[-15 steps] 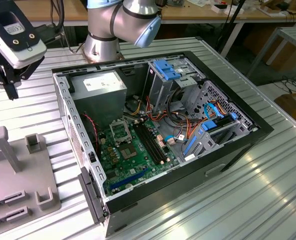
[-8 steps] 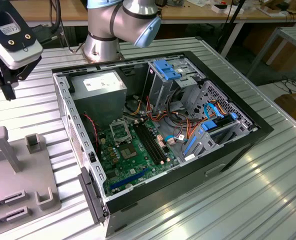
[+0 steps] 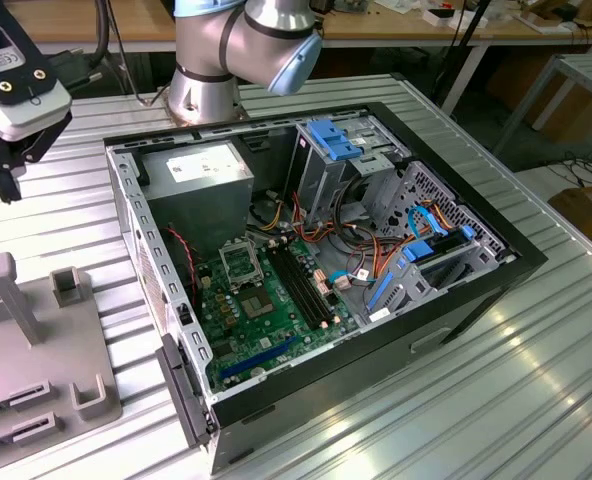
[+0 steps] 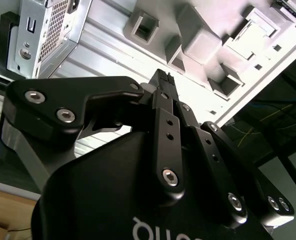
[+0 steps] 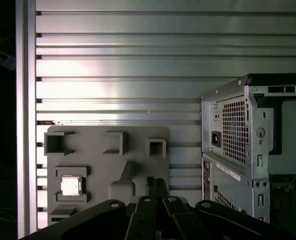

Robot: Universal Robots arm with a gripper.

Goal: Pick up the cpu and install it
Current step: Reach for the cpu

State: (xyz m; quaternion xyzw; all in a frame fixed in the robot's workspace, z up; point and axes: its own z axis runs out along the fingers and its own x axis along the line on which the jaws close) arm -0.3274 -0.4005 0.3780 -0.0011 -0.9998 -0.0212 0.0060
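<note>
One cpu [image 5: 70, 186] lies flat in a square recess of one grey fixture plate [image 5: 108, 160] on the ribbed metal table [image 5: 138, 65]. The gripper [image 5: 155, 181] hangs above this plate, apart from the cpu, fingertips closed together with nothing between them. One open computer case [image 3: 521, 262] lies beside the plate, its motherboard socket [image 3: 238, 262] exposed. The power supply [image 3: 226, 205] carries one white label [image 3: 201, 165]; its print is illegible.

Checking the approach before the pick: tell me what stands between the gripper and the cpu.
Nothing covers the cpu: it lies open in its pocket on the tray. The gripper hangs above the tray, off to one side; the tray's post stands between them, so a low sideways move might meet it.
</note>
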